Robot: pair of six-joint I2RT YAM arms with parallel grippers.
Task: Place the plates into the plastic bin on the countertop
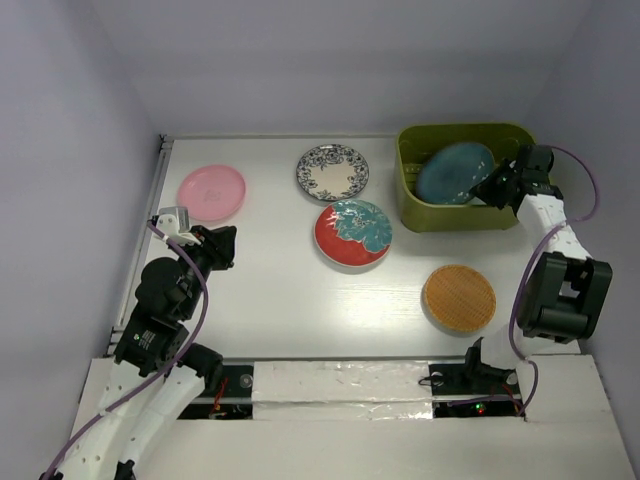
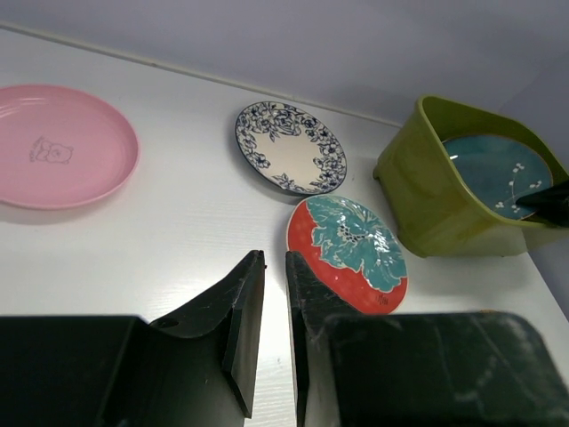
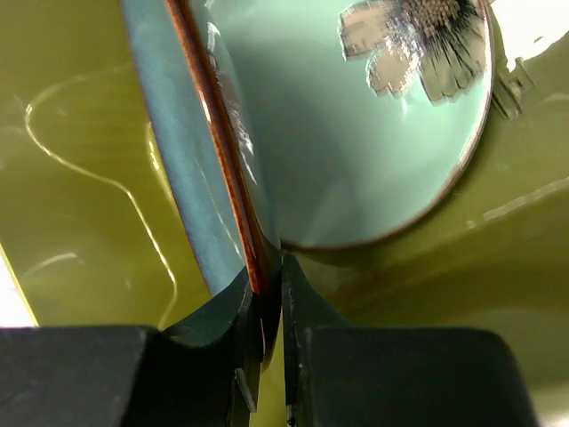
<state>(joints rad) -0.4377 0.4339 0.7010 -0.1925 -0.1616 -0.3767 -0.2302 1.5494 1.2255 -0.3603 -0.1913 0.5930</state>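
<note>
The olive-green plastic bin (image 1: 460, 220) stands at the back right of the countertop (image 1: 270, 300). My right gripper (image 1: 493, 187) is inside it, shut on the rim of the dark teal plate (image 1: 455, 172), which tilts in the bin. In the right wrist view the fingers (image 3: 307, 307) pinch that rim (image 3: 191, 178), and a mint plate (image 3: 356, 133) lies behind it. The pink plate (image 1: 211, 191), blue-white patterned plate (image 1: 332, 171), red plate with teal flower (image 1: 352, 232) and orange-brown plate (image 1: 459, 298) lie on the countertop. My left gripper (image 1: 225, 245) is slightly open and empty, right of the pink plate. The grey deer plate is not seen.
White walls close the table at the back and sides. A metal strip (image 1: 160, 160) runs along the left edge. In the left wrist view the bin (image 2: 418, 191) stands to the right of the red plate (image 2: 351, 249), the patterned plate (image 2: 289, 147) and the pink plate (image 2: 62, 142).
</note>
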